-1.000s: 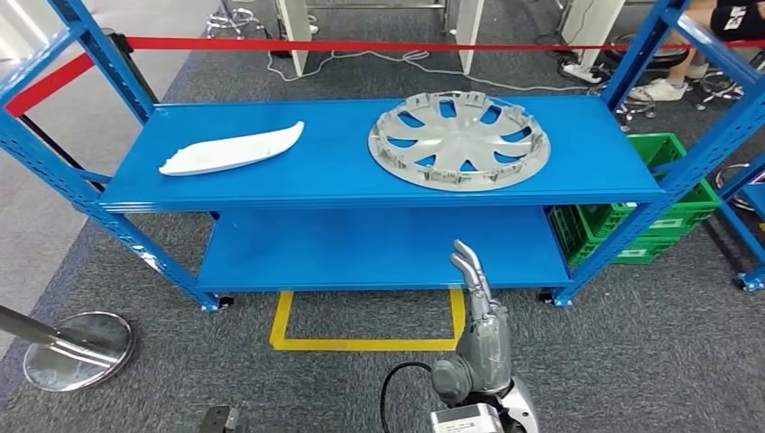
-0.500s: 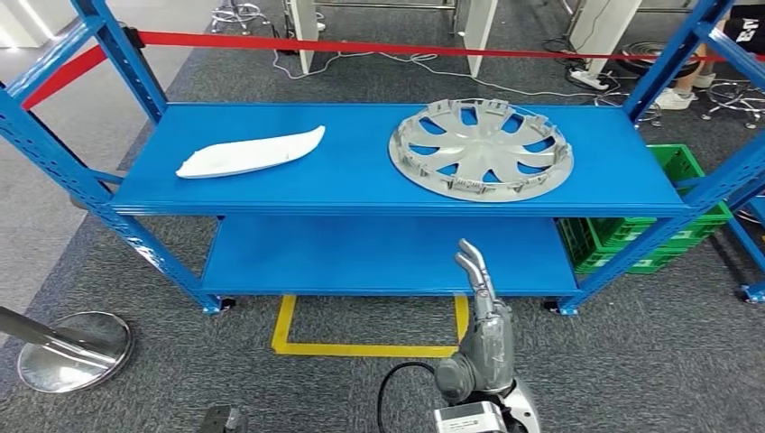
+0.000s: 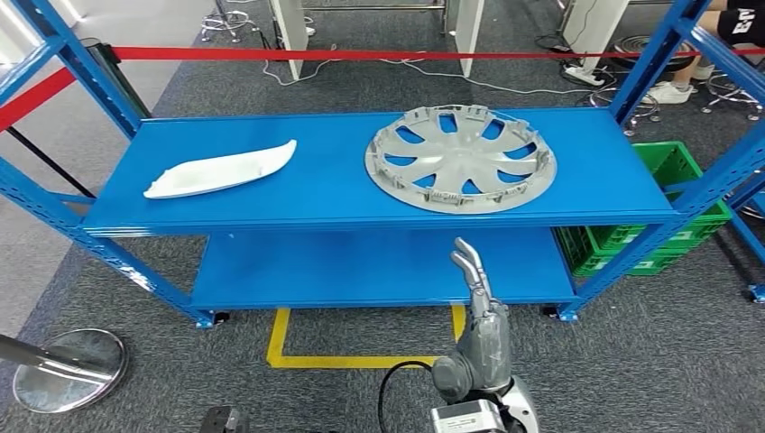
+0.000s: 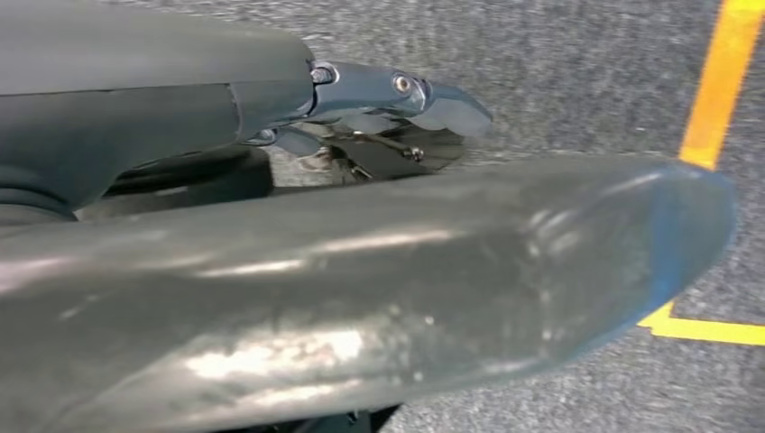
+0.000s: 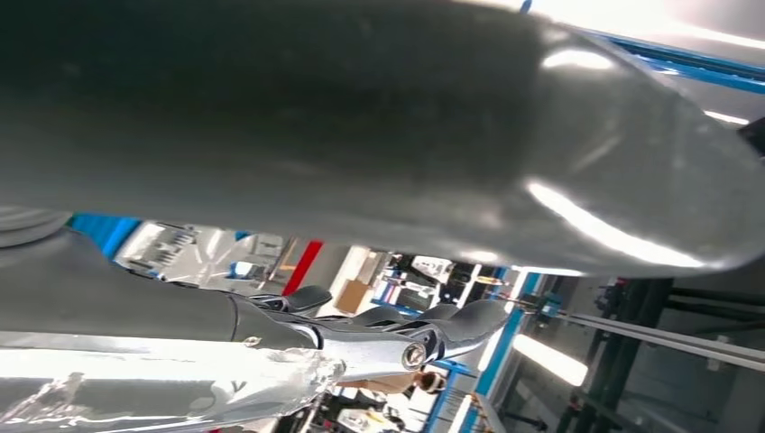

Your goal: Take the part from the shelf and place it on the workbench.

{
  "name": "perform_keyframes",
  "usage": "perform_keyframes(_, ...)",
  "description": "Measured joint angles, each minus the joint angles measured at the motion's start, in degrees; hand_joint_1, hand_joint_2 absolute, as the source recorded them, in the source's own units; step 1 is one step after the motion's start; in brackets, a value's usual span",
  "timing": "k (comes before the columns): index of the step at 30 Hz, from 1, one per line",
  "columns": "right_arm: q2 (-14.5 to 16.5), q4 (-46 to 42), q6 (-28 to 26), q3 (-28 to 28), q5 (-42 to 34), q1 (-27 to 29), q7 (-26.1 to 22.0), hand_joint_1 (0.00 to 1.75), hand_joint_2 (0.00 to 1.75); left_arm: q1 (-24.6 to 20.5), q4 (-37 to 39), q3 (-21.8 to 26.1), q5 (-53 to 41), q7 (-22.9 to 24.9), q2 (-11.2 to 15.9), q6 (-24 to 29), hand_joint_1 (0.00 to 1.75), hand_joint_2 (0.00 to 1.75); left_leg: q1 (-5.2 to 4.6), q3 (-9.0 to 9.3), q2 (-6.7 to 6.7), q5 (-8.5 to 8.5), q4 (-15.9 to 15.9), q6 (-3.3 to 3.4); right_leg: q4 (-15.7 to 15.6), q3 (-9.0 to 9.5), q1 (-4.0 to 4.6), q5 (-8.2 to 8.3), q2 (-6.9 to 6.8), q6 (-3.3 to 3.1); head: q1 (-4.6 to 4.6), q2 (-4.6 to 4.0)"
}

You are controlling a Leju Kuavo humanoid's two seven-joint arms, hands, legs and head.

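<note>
Hubcap (image 3: 460,158), silver-grey with curved spokes and a clipped rim, lies flat on the blue shelf's (image 3: 334,194) top deck, well apart from a white curved panel (image 3: 221,169). Right hand (image 3: 478,298) is raised before the shelf, fingers straight, holding nothing; left hand (image 4: 361,271) grips nothing

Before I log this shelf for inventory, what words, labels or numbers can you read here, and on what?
None can be read.
Green crate: pale labels on its side, too small to read.
Person's dark sleeve: white print, cut off and blurred.
Wheel cover and white part: no visible markings.
</note>
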Motion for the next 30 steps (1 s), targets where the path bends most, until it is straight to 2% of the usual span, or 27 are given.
perform_keyframes(1, 0.01, 0.00, 0.01, -0.01, 0.04, -0.01, 0.02, 0.00, 0.00, -0.04, 0.00, 0.00, -0.03, 0.06, -0.03, 0.05, 0.00, 0.00, -0.03, 1.38, 0.04, 1.41, -3.35, 0.32, 0.04, 0.37, 0.12, -0.57, 0.04, 0.30, -0.01, 0.00)
perform_keyframes(2, 0.01, 0.00, 0.01, -0.02, 0.10, -0.04, 0.05, 0.00, 0.00, -0.11, 0.00, 0.00, -0.07, 0.16, -0.05, 0.15, 0.00, 0.00, -0.09, 2.27, 0.07, 1.84, -5.37, 0.64, -0.03, 0.57, 0.23, -0.99, 0.03, 0.59, 0.05, 0.00)
perform_keyframes(5, 0.01, -0.04, -0.01, -0.05, 0.49, -0.11, 0.14, 0.00, 0.00, -0.21, 0.00, 0.04, -0.18, 0.58, -0.15, 0.65, 0.00, 0.00, -0.11, 3.00, 0.05, 1.03, -6.77, 1.71, -0.67, 1.06, 0.35, -1.65, -0.09, 1.40, 0.15, 0.00)
perform_keyframes(7, 0.01, -0.14, -0.06, -0.07, 0.73, -0.16, 0.16, 0.00, 0.00, -0.20, 0.00, 0.16, -0.26, 0.75, -0.25, 1.00, 0.00, 0.00, 0.12, 3.32, 0.06, 0.81, -7.07, 2.32, 1.20, 0.40, 0.36, -3.05, -0.22, 2.02, 0.42, 0.00)
perform_keyframes(8, 0.01, -0.18, -0.08, -0.08, 0.78, -0.17, 0.17, 0.00, 0.00, -0.23, 0.00, 0.29, -0.32, 0.80, -0.30, 1.11, 0.00, 0.00, 0.20, 3.48, 0.08, 0.68, -7.14, 2.56, 3.98, -0.98, 0.31, -4.49, -0.27, 2.29, 0.54, 0.00)
perform_keyframes(10, 0.01, -0.20, -0.11, -0.12, 0.79, -0.14, 0.17, 0.00, 0.00, -0.28, 0.00, 0.58, -0.41, 0.83, -0.34, 1.18, 0.00, 0.00, 0.18, 3.66, 0.12, 0.36, -7.14, 2.89, 12.10, -5.74, 0.23, -7.70, -0.31, 2.67, 0.74, 0.00)
perform_keyframes(11, 0.01, -0.20, -0.15, -0.15, 0.81, -0.10, 0.19, 0.00, 0.00, -0.26, 0.00, 0.71, -0.44, 0.84, -0.34, 1.20, 0.00, 0.00, 0.17, 3.77, 0.11, 0.22, -7.14, 2.94, 15.14, -7.84, 0.18, -8.27, -0.31, 2.77, 0.73, 0.00)
perform_keyframes(12, 0.01, -0.20, -0.22, -0.19, 0.86, -0.08, 0.21, 0.00, 0.00, -0.24, 0.00, 0.80, -0.47, 0.88, -0.35, 1.25, 0.00, 0.00, 0.18, 3.96, 0.07, 0.05, -7.13, 2.94, 16.26, -9.07, 0.13, -7.62, -0.31, 2.83, 0.75, 0.00)
perform_keyframes(13, 0.01, -0.20, -0.31, -0.21, 0.92, -0.07, 0.22, 0.00, 0.00, -0.23, 0.00, 0.87, -0.50, 0.92, -0.37, 1.30, 0.00, 0.00, 0.20, 4.25, -0.01, -0.13, -7.13, 2.87, 14.86, -9.06, 0.05, -5.72, -0.32, 2.85, 0.75, 0.00)
perform_keyframes(15, 0.01, -0.20, -0.48, -0.22, 1.03, -0.07, 0.23, 0.00, 0.00, -0.23, 0.00, 0.96, -0.57, 0.99, -0.41, 1.40, 0.00, 0.00, 0.21, 4.96, -0.18, -0.56, -7.12, 2.51, 7.58, -6.71, -0.18, -0.51, -0.40, 2.87, 0.80, 0.00)
perform_keyframes(16, 0.01, -0.20, -0.52, -0.23, 1.06, -0.07, 0.24, 0.00, 0.00, -0.25, 0.00, 0.98, -0.60, 1.00, -0.42, 1.43, 0.00, 0.00, 0.11, 5.20, -0.27, -0.76, -7.04, 2.24, 4.16, -5.40, -0.25, 1.36, -0.38, 2.74, 0.82, 0.00)
perform_keyframes(17, 0.02, -0.20, -0.57, -0.23, 1.09, -0.06, 0.25, 0.00, 0.00, -0.26, 0.00, 1.02, -0.61, 1.00, -0.42, 1.45, 0.00, 0.00, 0.00, 5.30, -0.32, -0.87, -6.99, 1.95, 1.99, -4.60, -0.28, 2.41, -0.33, 2.52, 0.80, 0.00)
perform_keyframes(20, 0.04, -0.21, -0.64, -0.24, 1.14, 0.01, 0.26, 0.00, 0.00, -0.26, 0.00, 1.09, -0.62, 1.01, -0.40, 1.51, 0.00, 0.00, -0.02, 5.31, -0.34, -0.80, -7.15, 1.01, 0.97, -4.36, -0.14, 2.90, -0.09, 1.36, 0.69, 0.00)
perform_keyframes(22, 0.11, -0.28, -0.66, -0.24, 1.19, 0.00, 0.26, 0.00, 0.00, -0.31, 0.00, 1.10, -0.58, 1.15, -0.44, 1.43, 0.00, 0.00, 0.07, 4.70, -0.20, -1.86, -5.79, 0.42, 0.68, -4.24, -0.26, 2.93, -0.10, 0.53, 0.57, 0.00)
perform_keyframes(23, 0.15, -0.31, -0.66, -0.24, 1.22, -0.01, 0.26, 0.00, 0.00, -0.33, 0.00, 1.12, -0.44, 1.25, -0.45, 1.21, 0.00, 0.00, 0.08, 3.57, -0.13, -3.10, -3.46, 0.19, 0.54, -4.14, -0.36, 2.73, -0.10, 0.08, 0.45, 0.00)
perform_keyframes(25, 0.18, -0.33, -0.67, -0.25, 1.30, 0.01, 0.29, 0.00, 0.00, -0.30, 0.00, 1.26, -0.02, 1.50, -0.43, 0.48, 0.00, 0.00, 0.08, -0.25, -0.06, -6.03, 3.96, -0.12, 0.46, -3.94, -0.33, 1.97, -0.09, -0.59, 0.25, 0.00)
perform_keyframes(26, 0.18, -0.33, -0.66, -0.25, 1.34, 0.04, 0.32, 0.00, 0.00, -0.25, 0.00, 1.39, 0.24, 1.61, -0.39, 0.13, 0.00, 0.00, 0.09, -2.11, -0.06, -6.78, 7.27, -0.18, 0.46, -3.69, -0.29, 1.70, -0.10, -0.73, 0.23, 0.00)
perform_keyframes(27, 0.18, -0.33, -0.66, -0.26, 1.40, 0.06, 0.33, 0.00, 0.00, -0.20, 0.00, 1.57, 0.40, 1.70, -0.36, -0.09, 0.00, 0.00, 0.08, -3.18, -0.06, -6.55, 8.92, -0.17, 0.47, -3.30, -0.27, 1.42, -0.10, -0.75, 0.24, 0.00)
perform_keyframes(28, 0.18, -0.33, -0.65, -0.26, 1.48, 0.06, 0.34, 0.00, 0.00, -0.17, 0.00, 1.81, 0.53, 1.84, -0.33, -0.14, 0.00, 0.00, 0.08, -3.20, -0.06, -5.31, 8.49, -0.10, 0.50, -2.76, -0.26, 1.27, -0.11, -0.62, 0.22, 0.00)
perform_keyframes(30, 0.18, -0.33, -0.65, -0.26, 1.66, 0.06, 0.35, 0.00, 0.00, -0.15, 0.00, 2.27, 0.57, 2.29, -0.32, 0.27, 0.00, 0.00, 0.08, -0.50, -0.04, -0.78, 2.36, 0.17, 0.56, -1.46, -0.30, 0.87, -0.08, -0.20, 0.18, 0.00)
